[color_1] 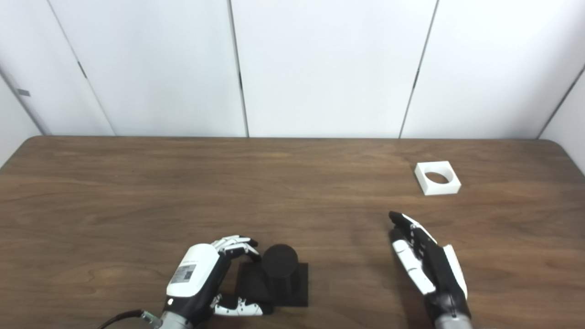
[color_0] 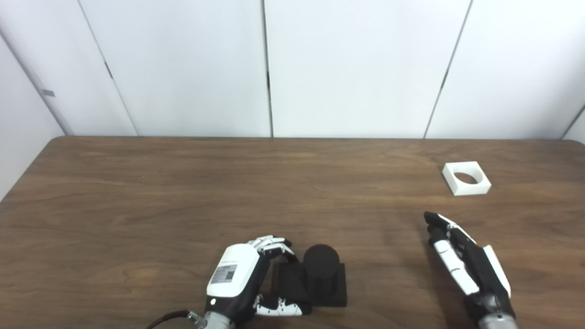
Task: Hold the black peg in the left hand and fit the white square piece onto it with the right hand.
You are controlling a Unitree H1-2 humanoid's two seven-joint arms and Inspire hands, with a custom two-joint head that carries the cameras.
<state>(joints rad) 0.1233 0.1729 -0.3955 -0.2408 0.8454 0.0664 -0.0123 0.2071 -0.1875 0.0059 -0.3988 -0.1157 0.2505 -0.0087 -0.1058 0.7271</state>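
- My left hand cups the black peg base at the table near edge; firm grip unclear.
- My right hand is flat, fingers straight, empty.
- White square piece lies far right, well apart.

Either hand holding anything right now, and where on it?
The left hand grips the black peg by its square base's left edge. The right hand is open, short of the white square piece.

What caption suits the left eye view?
Left hand at black peg; open right hand nears white square piece.
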